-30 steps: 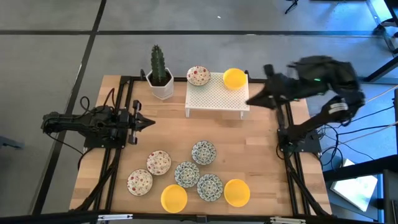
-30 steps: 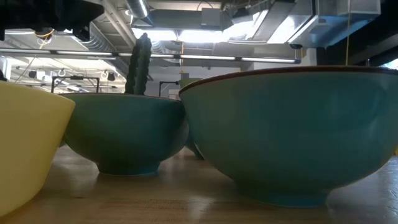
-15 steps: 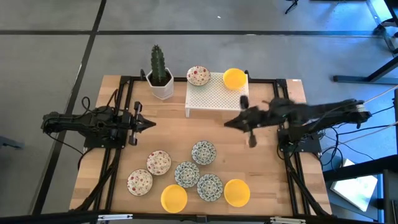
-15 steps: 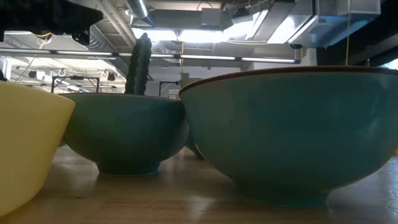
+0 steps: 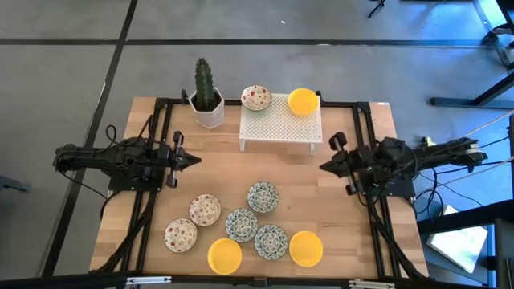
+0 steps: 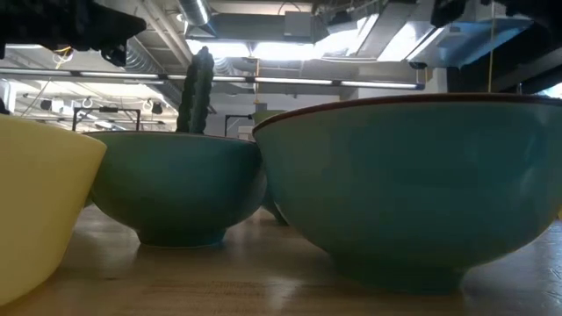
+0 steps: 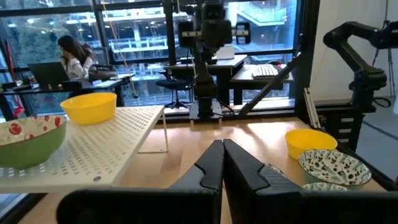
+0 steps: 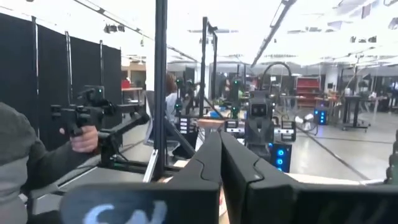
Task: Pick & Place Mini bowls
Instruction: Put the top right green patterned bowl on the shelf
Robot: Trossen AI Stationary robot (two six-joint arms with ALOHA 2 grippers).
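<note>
keeping both arms raised at the desk's sides, nothing held. my left claw (image 5: 195,159) sits at the left edge of the light wooden desk (image 5: 345,233), tips pressed together, pointing inward. my right claw (image 5: 324,167) sits at the right edge, tips also together, pointing inward, well apart from any bowl.

white perforated rack (image 5: 279,122) stands at the far middle of the desk. on it: one white mini bowl with red floral specks (image 5: 256,98) at its far left corner, one plain yellow mini bowl (image 5: 303,101) at its far right corner. white hexagonal pot with a green cactus (image 5: 207,98) just left of the rack.

near edge of the desk holds the other seven: two red-speck bowls (image 5: 205,209) (image 5: 181,235) on the left, three white bowls with blue-green pattern (image 5: 263,197) (image 5: 241,225) (image 5: 271,241) clustered in the middle, two yellow bowls (image 5: 225,255) (image 5: 305,248) nearest the front.

person's hand (image 8: 84,139) and grey sleeve show in the room beyond, in the right wrist view.
</note>
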